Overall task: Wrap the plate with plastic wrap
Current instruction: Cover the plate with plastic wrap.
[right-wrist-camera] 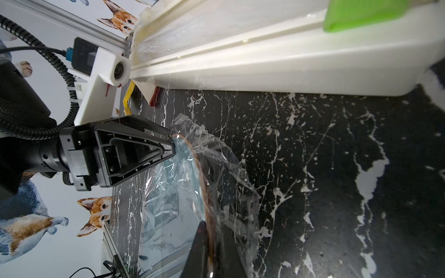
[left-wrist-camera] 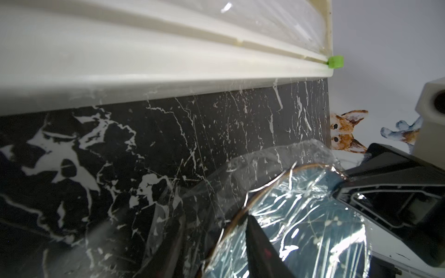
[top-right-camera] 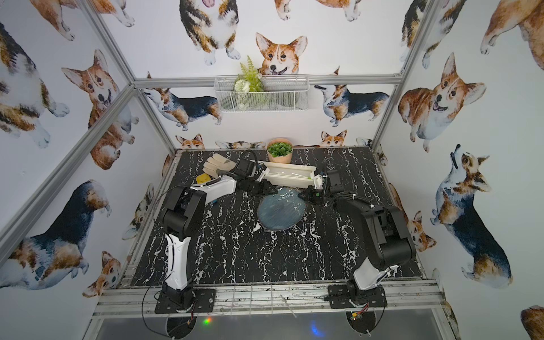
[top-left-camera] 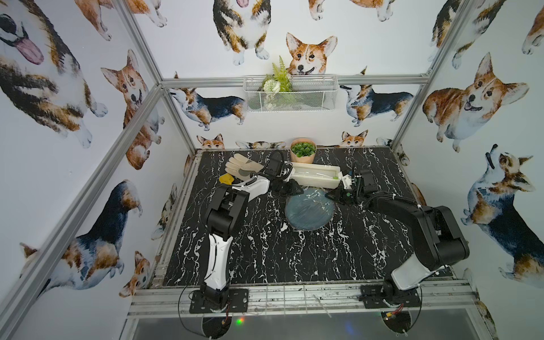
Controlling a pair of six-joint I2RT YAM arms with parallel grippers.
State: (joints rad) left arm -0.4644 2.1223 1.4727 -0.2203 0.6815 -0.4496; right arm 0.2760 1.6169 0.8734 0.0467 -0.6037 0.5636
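The blue-grey plate (top-left-camera: 309, 210) (top-right-camera: 281, 210) lies on the black marble table, with crinkly plastic wrap (left-wrist-camera: 265, 156) (right-wrist-camera: 228, 168) draped over it and past its rim. Just behind it sits the cream dispenser box (top-left-camera: 316, 175) (top-right-camera: 290, 173). My left gripper (top-left-camera: 294, 190) (left-wrist-camera: 214, 214) is at the plate's far-left rim. Its jaws are apart and straddle the film-covered rim, with one finger (left-wrist-camera: 260, 240) over the plate (left-wrist-camera: 313, 228). At the plate's far-right rim, my right gripper (top-left-camera: 332, 195) (right-wrist-camera: 213, 240) is shut on the brown rim through the film.
A beige glove (top-left-camera: 241, 167) and a yellow object (top-left-camera: 226, 178) lie at the back left behind the left arm. A potted green plant (top-left-camera: 303, 151) stands at the back wall. The box's green slider (left-wrist-camera: 335, 60) is at its right end.
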